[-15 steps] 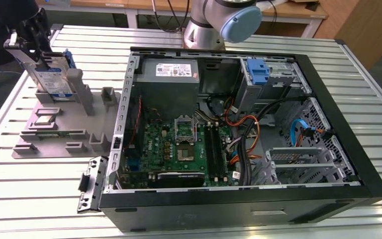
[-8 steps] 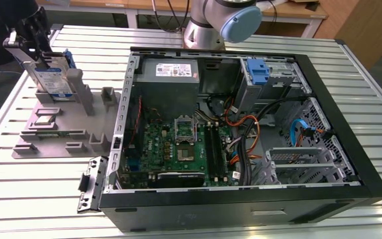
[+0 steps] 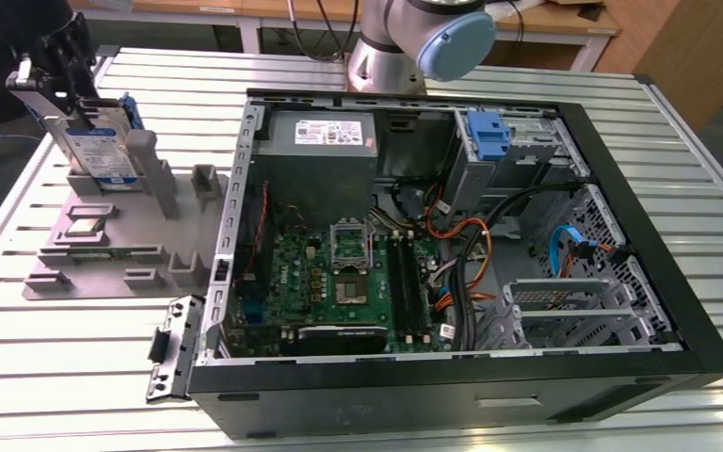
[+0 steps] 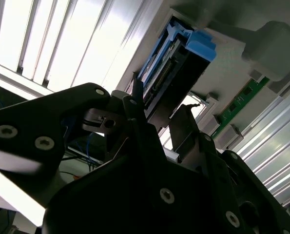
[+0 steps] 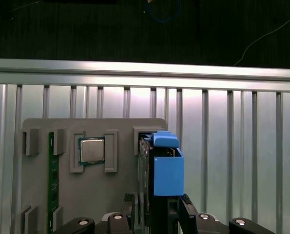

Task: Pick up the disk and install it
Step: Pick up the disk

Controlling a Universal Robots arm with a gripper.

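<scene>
Slatted metal table, bearing everything. Open computer case, side off, I judge for access; the power supply has a white label whose print I cannot read. Grey holder tray, slotted to stand parts upright. My claw, set over the top of the disk; whether it grips, I cannot tell. Disk, upright in the tray's slot, blue-framed, label unreadable. Processor chip, pocketed in the tray.

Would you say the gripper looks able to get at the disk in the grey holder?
Probably yes: the gripper hangs at the top edge of the disk, upright in the grey holder, with nothing between them.
</scene>
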